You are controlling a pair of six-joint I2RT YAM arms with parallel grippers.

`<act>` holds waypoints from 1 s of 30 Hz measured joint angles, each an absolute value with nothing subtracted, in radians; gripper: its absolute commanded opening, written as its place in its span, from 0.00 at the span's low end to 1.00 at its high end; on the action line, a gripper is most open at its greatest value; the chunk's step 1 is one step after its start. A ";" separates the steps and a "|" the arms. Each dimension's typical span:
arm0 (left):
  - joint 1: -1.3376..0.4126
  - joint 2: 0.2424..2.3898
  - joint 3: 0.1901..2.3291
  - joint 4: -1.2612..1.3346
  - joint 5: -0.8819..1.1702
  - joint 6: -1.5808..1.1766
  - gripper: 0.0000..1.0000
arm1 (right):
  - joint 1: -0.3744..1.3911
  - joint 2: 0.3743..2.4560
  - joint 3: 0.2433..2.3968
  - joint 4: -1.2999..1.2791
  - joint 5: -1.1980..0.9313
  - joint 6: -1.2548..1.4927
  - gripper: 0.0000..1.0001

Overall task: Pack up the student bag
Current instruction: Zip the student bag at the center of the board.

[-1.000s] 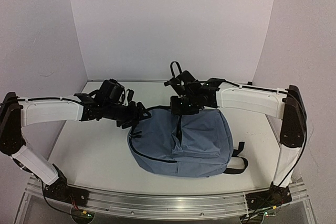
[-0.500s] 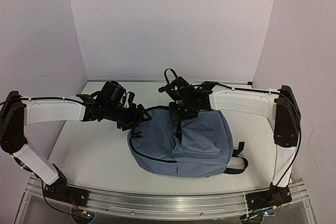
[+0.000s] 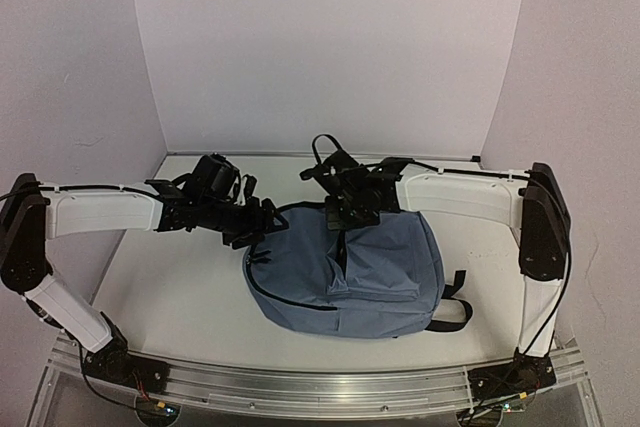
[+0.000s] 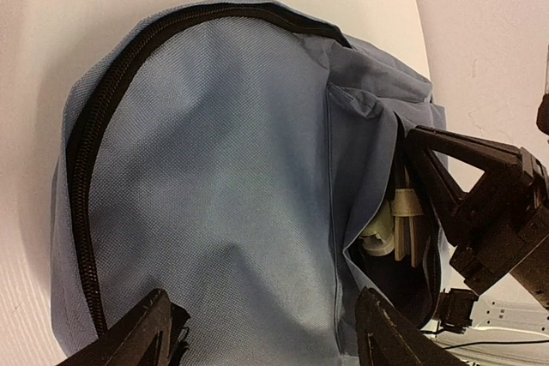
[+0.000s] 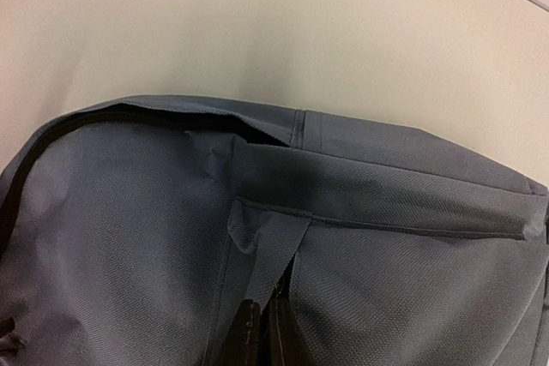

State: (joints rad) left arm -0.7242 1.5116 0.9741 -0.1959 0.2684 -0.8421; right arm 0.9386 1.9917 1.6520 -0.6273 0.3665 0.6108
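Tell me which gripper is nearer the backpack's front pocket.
Right. The right gripper sits at the opening of the front pocket; the left gripper is open at the backpack edge, away from the pocket.

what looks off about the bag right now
The student bag lies flat, but its front pocket gapes open, with pale items showing loose at the mouth. The right gripper pinches the fabric at the pocket's top, puckering it. The left gripper is open over the bag. Nothing looks spilled or torn.
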 measured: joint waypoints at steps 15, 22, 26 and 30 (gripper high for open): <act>-0.728 1.531 0.986 -0.152 0.326 -0.843 0.76 | 0.959 1.919 1.590 -0.633 0.452 0.686 0.00; -0.804 1.679 1.099 -0.031 0.413 -0.843 0.75 | 0.958 1.823 1.502 -0.588 0.446 0.733 0.03; -0.853 1.759 1.152 0.043 0.460 -0.860 0.72 | 0.956 1.768 1.425 -0.523 0.377 0.744 0.10; -0.867 1.781 1.158 0.048 0.452 -0.871 0.72 | 0.955 1.692 1.304 -0.427 0.258 0.759 0.09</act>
State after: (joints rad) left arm -0.8671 1.7808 1.1580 0.0481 0.4524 -0.8710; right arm 0.9550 1.6918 1.3038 -0.4269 0.2576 0.7593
